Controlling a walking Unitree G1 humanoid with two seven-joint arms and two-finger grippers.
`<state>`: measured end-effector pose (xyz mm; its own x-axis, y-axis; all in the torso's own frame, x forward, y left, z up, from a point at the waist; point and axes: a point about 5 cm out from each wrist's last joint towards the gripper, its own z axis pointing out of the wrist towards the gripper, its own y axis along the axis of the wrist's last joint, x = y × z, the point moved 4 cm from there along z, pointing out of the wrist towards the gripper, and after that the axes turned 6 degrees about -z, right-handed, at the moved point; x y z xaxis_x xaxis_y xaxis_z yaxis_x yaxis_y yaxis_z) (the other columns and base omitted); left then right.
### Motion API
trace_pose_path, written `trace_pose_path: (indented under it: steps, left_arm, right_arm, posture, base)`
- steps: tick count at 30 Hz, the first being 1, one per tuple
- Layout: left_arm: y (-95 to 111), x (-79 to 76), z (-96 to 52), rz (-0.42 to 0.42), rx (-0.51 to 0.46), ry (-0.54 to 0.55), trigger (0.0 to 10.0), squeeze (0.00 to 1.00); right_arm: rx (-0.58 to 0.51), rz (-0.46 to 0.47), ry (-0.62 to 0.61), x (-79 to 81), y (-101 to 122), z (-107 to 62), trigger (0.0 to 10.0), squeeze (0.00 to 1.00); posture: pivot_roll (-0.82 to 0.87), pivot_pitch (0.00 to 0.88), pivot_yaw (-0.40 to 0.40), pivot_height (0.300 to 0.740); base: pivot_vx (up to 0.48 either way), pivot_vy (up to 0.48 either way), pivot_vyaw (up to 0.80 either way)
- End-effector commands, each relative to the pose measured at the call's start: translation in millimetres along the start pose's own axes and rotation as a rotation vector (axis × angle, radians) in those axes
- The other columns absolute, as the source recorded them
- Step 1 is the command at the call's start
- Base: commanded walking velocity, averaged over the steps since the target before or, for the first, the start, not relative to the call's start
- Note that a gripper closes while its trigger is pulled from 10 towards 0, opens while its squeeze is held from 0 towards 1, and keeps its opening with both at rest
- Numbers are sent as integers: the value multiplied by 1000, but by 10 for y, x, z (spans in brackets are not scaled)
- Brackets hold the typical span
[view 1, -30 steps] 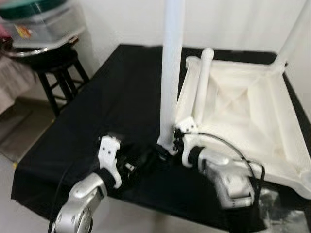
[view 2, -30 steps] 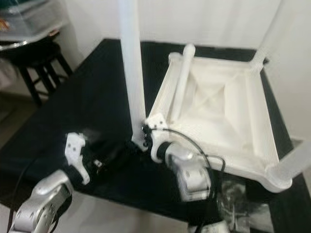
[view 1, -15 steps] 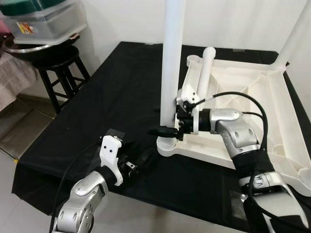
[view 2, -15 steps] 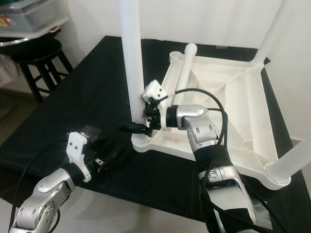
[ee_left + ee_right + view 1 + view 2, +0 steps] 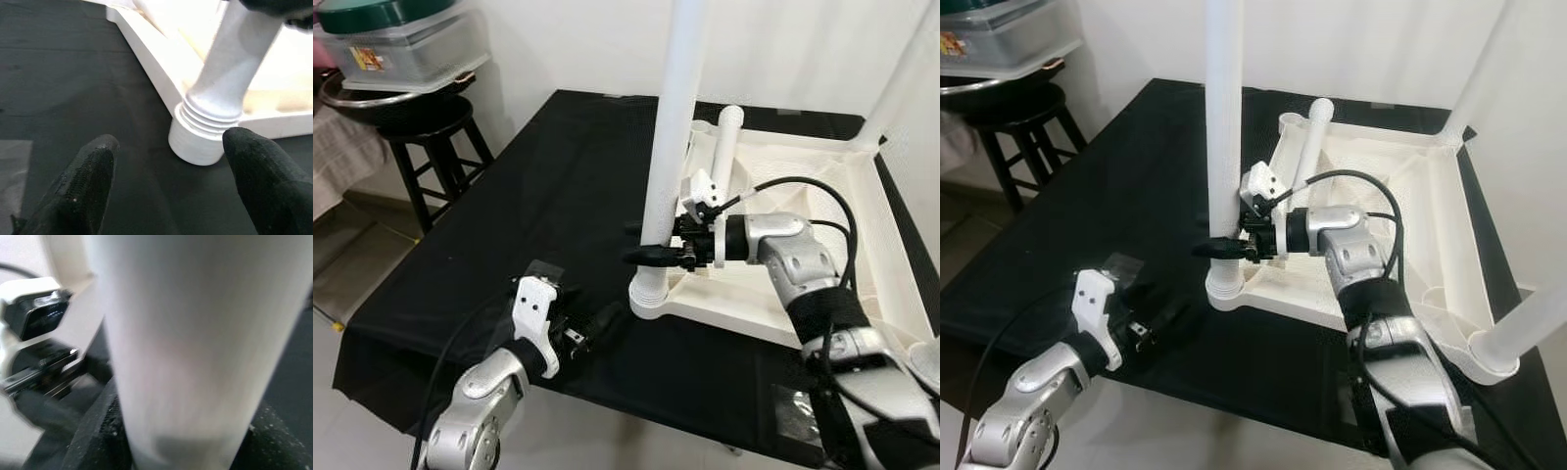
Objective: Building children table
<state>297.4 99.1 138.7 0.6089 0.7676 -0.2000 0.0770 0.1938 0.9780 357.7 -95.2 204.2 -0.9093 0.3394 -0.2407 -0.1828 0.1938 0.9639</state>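
A white plastic child's table [image 5: 759,316] lies upside down on a black cloth. One white leg [image 5: 672,127] stands in the near left corner socket [image 5: 198,142]. My right gripper [image 5: 639,245] is shut on this leg a little above the socket, its fingers [image 5: 95,431] wrapped around the tube. A loose leg [image 5: 725,147] lies inside the table frame. Two more legs stand at the far right corner [image 5: 901,78] and the near right corner [image 5: 1528,328]. My left gripper [image 5: 171,142] rests open on the cloth just left of the socket, not touching it.
The black-covered work table [image 5: 538,186] ends close to me and at the left. A dark stool [image 5: 431,132] at the far left carries a pan and a plastic box [image 5: 406,49]. A clear plastic bag [image 5: 793,411] lies at the near right. A white wall stands behind.
My right arm has risen a little along the upright leg and closed around it. The left arm has stayed where it was. The camera view shifted slightly.
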Motion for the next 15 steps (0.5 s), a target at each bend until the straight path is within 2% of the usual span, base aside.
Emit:
trace_pose_path:
  steps: [1,3,4,5,7,9,10,11,12,13,15]
  left_arm:
    - [-53,-16,-3,-13,12,3,10000,0]
    - [-46,-14,-4,-13,11,3,10000,0]
    - [-38,-6,-2,-11,11,5,10000,0]
    - [-33,0,-1,-10,10,6,10000,0]
    - [-30,8,13,-7,13,5,10000,0]
    - [-30,8,13,-7,13,5,10000,0]
    - [-34,20,20,-4,15,10,10000,0]
    - [-37,24,33,-4,19,9,10000,0]
    - [-37,24,33,-4,19,9,10000,0]
    - [-44,28,40,-3,25,4,10000,0]
    - [-45,29,46,-3,28,1,10000,0]
  right_arm:
    - [107,118,-25,185,-369,26,0,0]
    - [171,140,-246,234,-563,69,0,0]
    - [236,202,-504,328,-775,68,0,0]
    - [291,249,-694,404,-918,-1,0,0]
    - [364,-31,-728,395,-756,47,0,0]
    - [364,-31,-728,395,-756,47,0,0]
    - [351,26,-692,367,-781,98,0,0]
    - [332,84,-673,359,-788,124,0,0]
    - [332,84,-673,359,-788,124,0,0]
    - [313,144,-659,372,-804,150,0,0]
    - [309,174,-637,393,-813,179,0,0]
  posture:
    - [8,133,-17,740]
    - [3,140,-19,740]
    - [-29,149,-9,740]
    - [-29,149,-9,740]
    - [-28,158,2,740]
    - [-28,158,2,740]
    - [-58,139,25,740]
    - [-32,151,10,740]
    - [-32,151,10,740]
    - [-36,149,4,740]
    - [-39,145,7,740]
  base:
    - [0,0,0]
    - [0,0,0]
    - [0,0,0]
    - [0,0,0]
    - [0,0,0]
    - [0,0,0]
    - [0,0,0]
    - [0,0,0]
    - [0,0,0]
    - [0,0,0]
    - [0,0,0]
